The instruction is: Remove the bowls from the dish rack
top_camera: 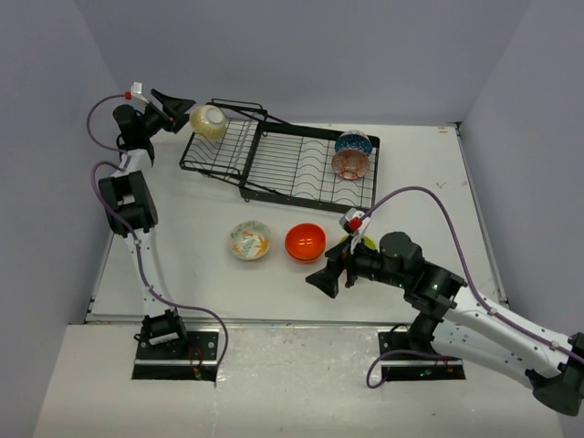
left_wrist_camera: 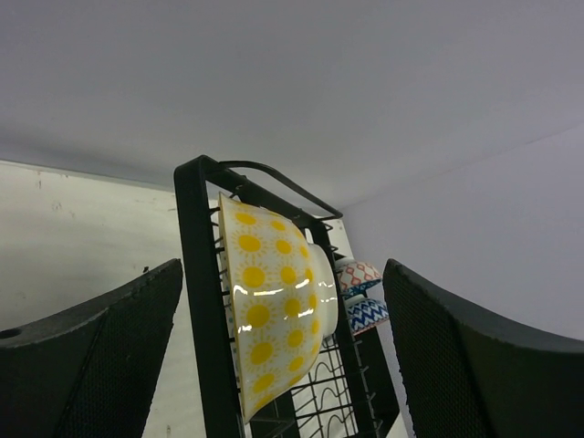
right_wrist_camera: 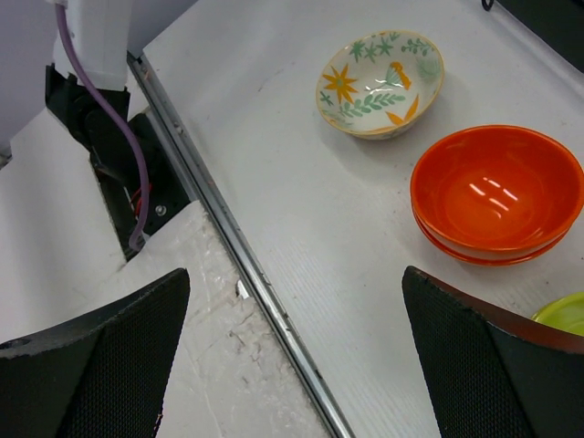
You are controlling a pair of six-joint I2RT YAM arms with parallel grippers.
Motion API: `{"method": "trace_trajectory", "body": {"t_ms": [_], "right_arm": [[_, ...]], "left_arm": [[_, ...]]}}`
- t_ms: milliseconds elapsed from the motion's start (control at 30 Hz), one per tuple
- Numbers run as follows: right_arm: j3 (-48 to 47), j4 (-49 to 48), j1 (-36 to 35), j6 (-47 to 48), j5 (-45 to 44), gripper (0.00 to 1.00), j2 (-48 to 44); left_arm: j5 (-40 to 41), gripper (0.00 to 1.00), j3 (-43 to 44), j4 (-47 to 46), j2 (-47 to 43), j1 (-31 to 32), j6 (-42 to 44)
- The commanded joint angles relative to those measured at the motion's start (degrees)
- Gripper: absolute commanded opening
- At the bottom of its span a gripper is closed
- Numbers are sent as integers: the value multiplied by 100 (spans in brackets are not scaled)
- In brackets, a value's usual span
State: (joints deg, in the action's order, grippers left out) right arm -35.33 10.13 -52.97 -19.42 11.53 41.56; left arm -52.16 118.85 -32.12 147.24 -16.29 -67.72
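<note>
The black wire dish rack stands at the table's back. A cream bowl with yellow flowers stands on edge in its tilted left section. A blue patterned bowl and a pinkish patterned bowl stand at its right end. My left gripper is open just left of the yellow bowl, which is still ahead of the fingertips. My right gripper is open and empty over the table's near edge. An orange-red bowl and a lime green bowl, partly hidden by my right arm, sit on the table.
A cream bowl with an orange and green leaf pattern sits on the table left of the orange-red bowl. The table's metal front edge runs under my right gripper. Grey walls close in the back and sides.
</note>
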Motion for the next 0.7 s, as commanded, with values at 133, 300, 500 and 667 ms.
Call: {"method": "trace_trajectory", "body": {"t_ms": [133,300,500,667], "right_arm": [[-290,77,-20,79,-204,99,116],[-264,68,-20,79,-213,99,1],[-246,86,-12,61,-221,99,-8],[-237,68,-20,52,-213,99,-51]], "left_arm": [[-294,86,192,-461,-46,74,-320],[-347,75,25,-567,-72,100,-425],[-303,72,-274,-848,-222,118,-558],[-356,68,-406,-1156,-257,135,-803]]}}
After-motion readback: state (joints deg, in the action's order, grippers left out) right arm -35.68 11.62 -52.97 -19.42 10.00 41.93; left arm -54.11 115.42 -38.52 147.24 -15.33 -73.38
